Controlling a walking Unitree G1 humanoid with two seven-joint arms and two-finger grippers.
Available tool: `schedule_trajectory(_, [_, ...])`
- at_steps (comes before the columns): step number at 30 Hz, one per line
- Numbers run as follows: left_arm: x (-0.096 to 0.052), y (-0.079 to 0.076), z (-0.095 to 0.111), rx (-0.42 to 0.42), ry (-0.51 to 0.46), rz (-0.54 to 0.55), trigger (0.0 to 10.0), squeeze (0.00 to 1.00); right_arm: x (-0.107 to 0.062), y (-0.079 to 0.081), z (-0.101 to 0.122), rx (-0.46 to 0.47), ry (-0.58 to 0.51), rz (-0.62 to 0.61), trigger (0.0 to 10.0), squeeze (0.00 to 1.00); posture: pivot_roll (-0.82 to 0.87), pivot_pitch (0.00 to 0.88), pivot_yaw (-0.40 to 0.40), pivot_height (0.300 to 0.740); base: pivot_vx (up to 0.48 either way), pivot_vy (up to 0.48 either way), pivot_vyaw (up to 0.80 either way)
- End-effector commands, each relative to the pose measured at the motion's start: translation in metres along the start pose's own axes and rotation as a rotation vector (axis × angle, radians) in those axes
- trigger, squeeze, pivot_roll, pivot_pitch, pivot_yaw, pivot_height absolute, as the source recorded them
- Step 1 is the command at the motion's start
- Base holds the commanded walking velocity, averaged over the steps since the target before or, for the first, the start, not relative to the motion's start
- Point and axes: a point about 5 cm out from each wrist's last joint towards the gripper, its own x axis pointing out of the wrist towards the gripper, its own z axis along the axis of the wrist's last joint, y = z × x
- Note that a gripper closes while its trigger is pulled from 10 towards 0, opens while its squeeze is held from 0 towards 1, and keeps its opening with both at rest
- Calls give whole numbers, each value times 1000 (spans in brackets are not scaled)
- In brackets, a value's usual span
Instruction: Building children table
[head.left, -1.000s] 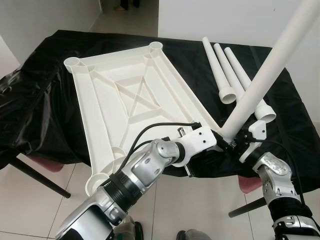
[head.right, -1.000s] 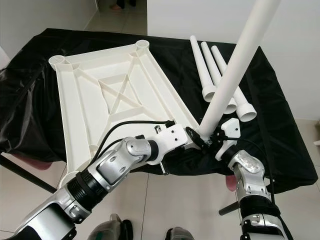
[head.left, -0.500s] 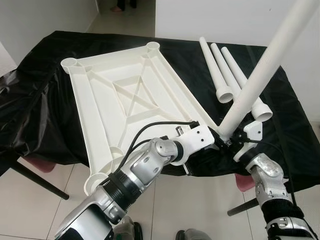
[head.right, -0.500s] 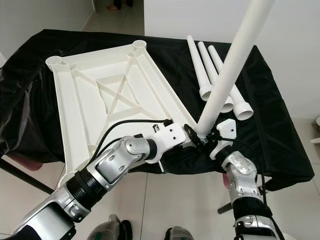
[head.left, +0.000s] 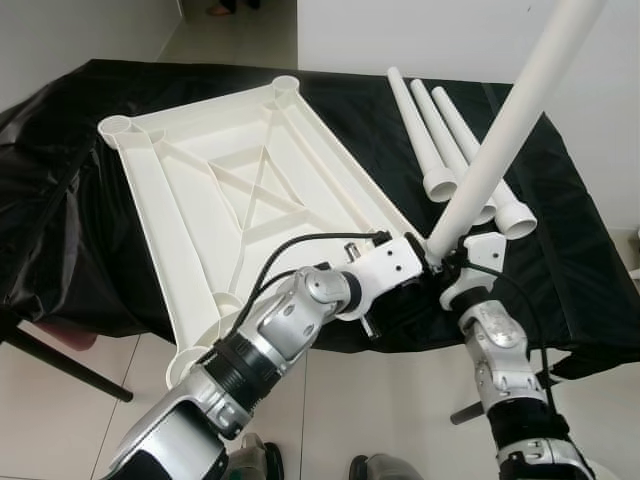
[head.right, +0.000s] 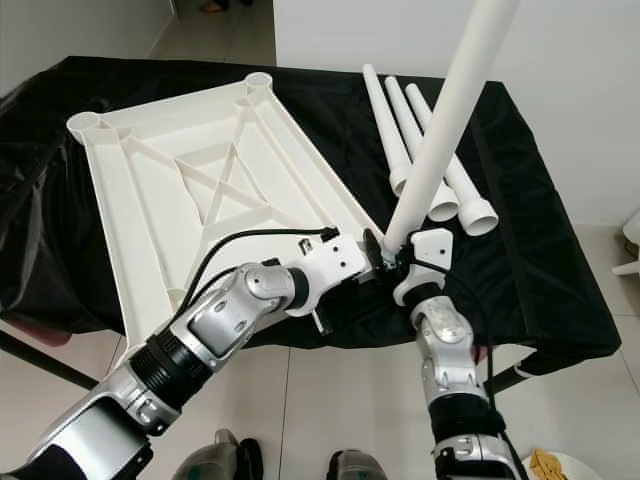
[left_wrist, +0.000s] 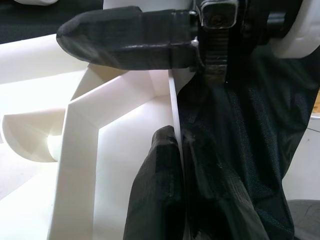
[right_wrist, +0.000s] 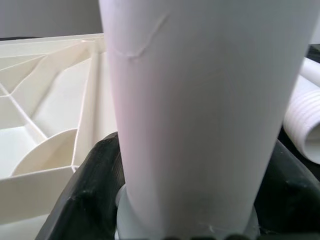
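Note:
An upside-down white plastic tabletop (head.left: 200, 190) lies on the black-covered table, with round sockets at its corners. My left gripper (head.left: 418, 268) is shut on its rim at the near right corner; in the left wrist view the thin white rim wall (left_wrist: 175, 110) sits between the black fingers (left_wrist: 125, 37). My right gripper (head.left: 450, 272) is shut on the lower end of a long white leg (head.left: 500, 150), which rises tilted up to the right from that corner. The right wrist view has the leg (right_wrist: 200, 115) between dark fingers (right_wrist: 95, 190). The corner socket itself is hidden behind the grippers.
Three spare white legs (head.left: 440, 130) lie side by side at the table's back right. The black cloth (head.left: 60, 200) drapes over the table edges. Dark chair legs (head.left: 60, 360) stand on the tiled floor at the left. A white wall is behind.
The camera has shifted, so the whole scene sits further left and slightly up. The held leg stands slightly steeper. Both grippers keep their holds.

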Motion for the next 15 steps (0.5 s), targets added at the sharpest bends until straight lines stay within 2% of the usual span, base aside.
schedule_trajectory(1, [4,-19,4,22,-21,-126,10000,0,-11,-32,-5,17,54,-377,10000,0,-73,83,33,740,0,0,0])
schedule_trajectory(5, [5,-18,4,21,-21,-126,10000,0,-13,-20,-4,45,55,-434,10000,0,-71,81,33,740,0,0,0])
schedule_trajectory(9, [4,-18,4,24,-20,-124,10000,0,-13,2,-1,40,51,-430,10000,0,-68,80,33,740,0,0,0])
schedule_trajectory(15, [4,-18,4,25,-18,-123,10000,0,-13,3,-1,33,64,-439,10000,0,-66,81,32,740,0,0,0])
